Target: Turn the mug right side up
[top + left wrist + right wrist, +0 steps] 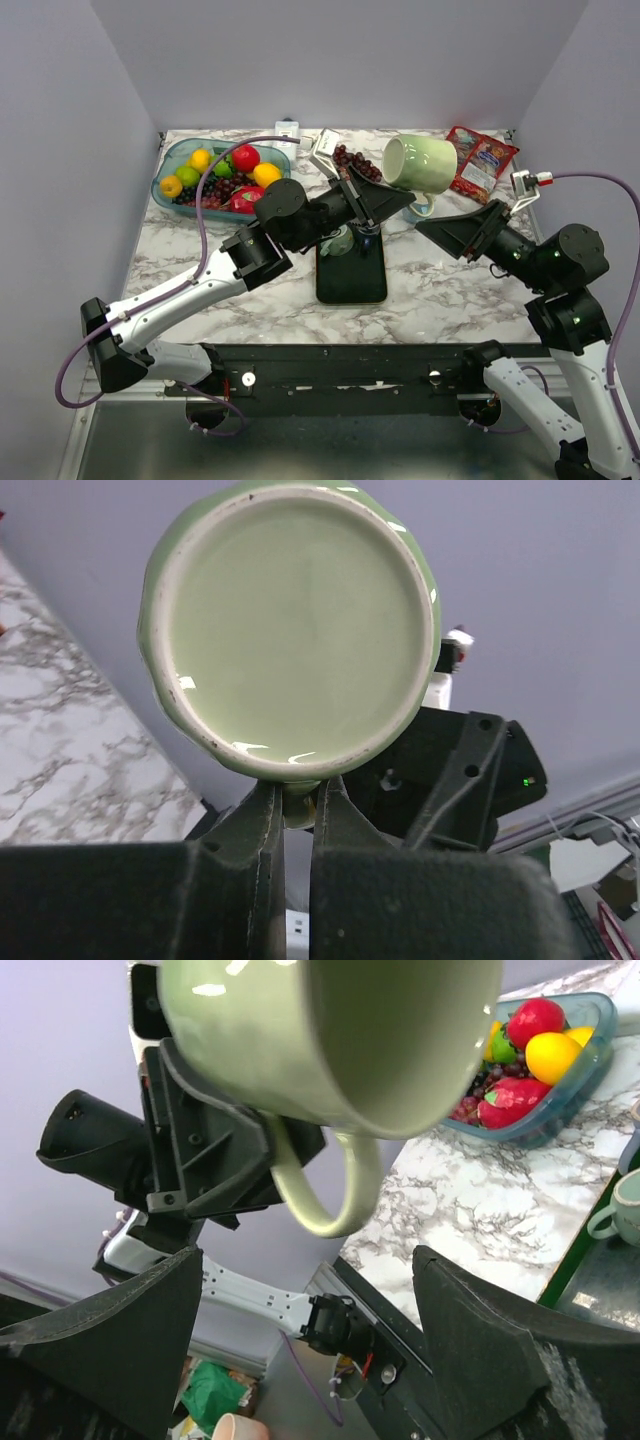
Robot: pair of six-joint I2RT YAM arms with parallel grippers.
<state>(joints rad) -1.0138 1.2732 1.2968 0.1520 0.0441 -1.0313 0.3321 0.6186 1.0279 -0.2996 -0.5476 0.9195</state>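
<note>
Your left gripper (297,805) clamps the mug (330,1040) by its handle (340,1195), clearest from the right wrist; right gripper (308,1270) wide; fruit tray (545,1120) beyond.

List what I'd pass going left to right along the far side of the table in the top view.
Fruit tray → grape bunch → green mug, held up off the table → red snack packet.

Your left arm (165,305) and right arm (572,262): white links by the base rail (340,380), black joints, purple cables (199,225), possibly a green light (527,780).
</note>
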